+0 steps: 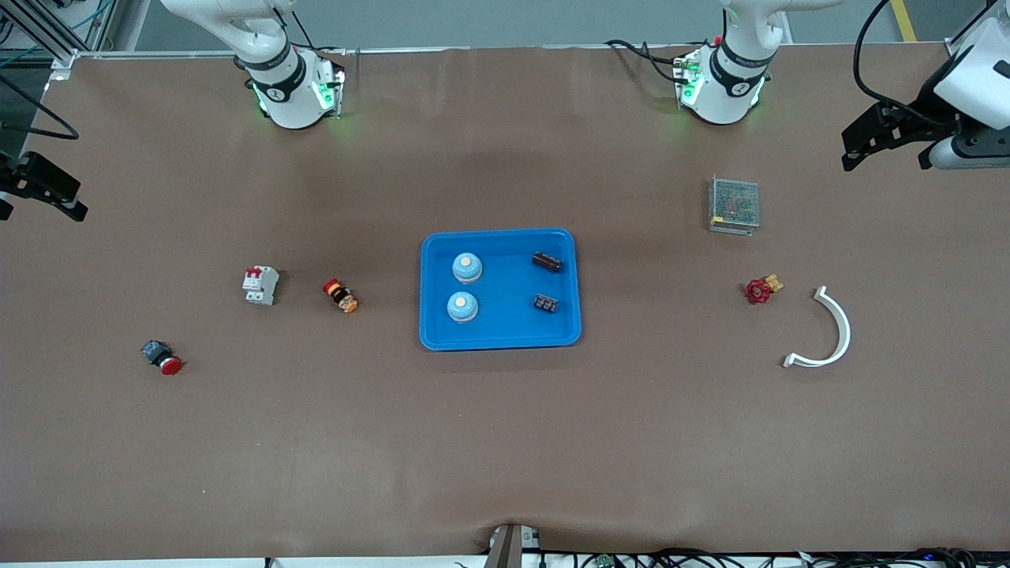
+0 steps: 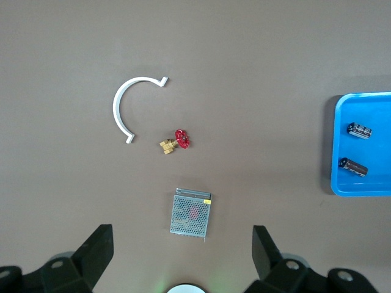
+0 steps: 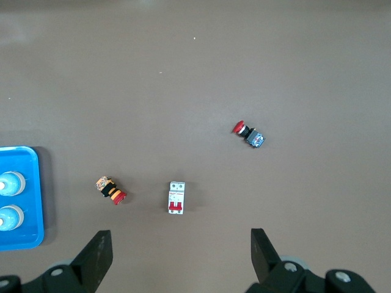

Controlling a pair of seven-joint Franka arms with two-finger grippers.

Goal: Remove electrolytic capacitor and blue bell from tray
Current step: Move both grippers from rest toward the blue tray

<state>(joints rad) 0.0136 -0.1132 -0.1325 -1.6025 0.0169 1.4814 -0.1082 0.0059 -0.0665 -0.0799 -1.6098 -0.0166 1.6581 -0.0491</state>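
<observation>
Front view: nothing is done yet. I'm seeing the tray [image 1: 500,339] sitting mid-table, bright blue, shallow, rounded corners. Two blue bells [image 1: 466,267] are lying along its edge toward the right arm's end, pale blue domes with cream buttons. Two electrolytic capacitors [image 1: 547,262] are lying along its edge toward the left arm's end, small dark cylinders. So one capacitor and one bell are still waiting to come out, I'd say.

Left wrist view: I'm holding the left gripper [image 2: 183,256] high with its jaws spread wide and empty, over the grey mesh box [image 2: 191,214]; both capacitors are showing in the tray's corner.

Right wrist view: the right gripper [image 3: 182,256] is hanging wide apart too, empty, over the white circuit breaker [image 3: 176,198]. Both arms are waiting.
</observation>
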